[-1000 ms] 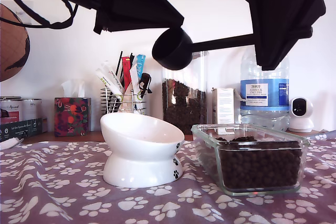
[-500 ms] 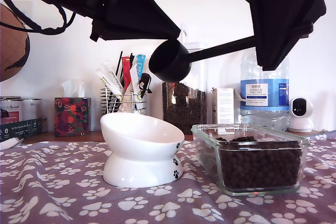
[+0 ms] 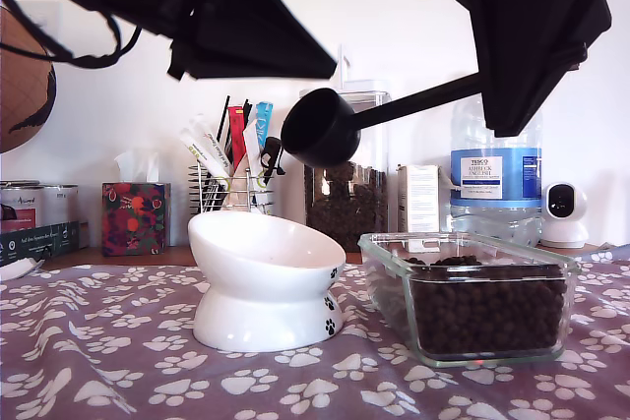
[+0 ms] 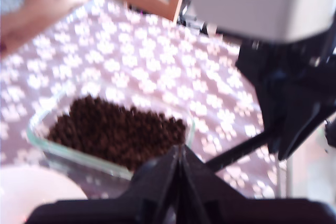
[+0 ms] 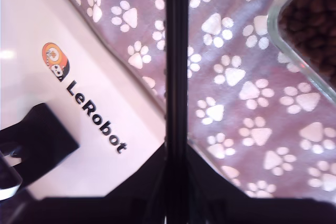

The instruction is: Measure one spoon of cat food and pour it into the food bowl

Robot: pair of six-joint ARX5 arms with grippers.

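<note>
In the exterior view the black spoon point(image 3: 320, 128) hangs in the air, its cup over the rim of the white food bowl point(image 3: 258, 314) and its handle sloping up to the exterior view's right. What the cup holds is hidden. My second gripper point(image 3: 489, 82) is shut on the handle point(image 5: 176, 51), with its jaws point(image 5: 176, 157) pressed on both sides. My first gripper point(image 3: 327, 66) hovers just above the cup, shut point(image 4: 181, 153) with nothing in it. Cat food point(image 3: 487, 307) fills the glass dish point(image 3: 386, 272) beside the bowl; the kibble point(image 4: 115, 129) lies below my first gripper.
Along the back wall stand a tall jar of kibble point(image 3: 345, 199), a water bottle point(image 3: 495, 179), a wire holder of pens point(image 3: 231, 179), a tissue box point(image 3: 133, 218), tins point(image 3: 34, 213) and a small white camera point(image 3: 564, 213). A paw-print cloth point(image 3: 118, 361) covers the table.
The spoon's cup has dropped lower toward the bowl, and its handle has gone from a slight slope to a steeper one. The first arm has shifted slightly. Bowl and dish are unmoved.
</note>
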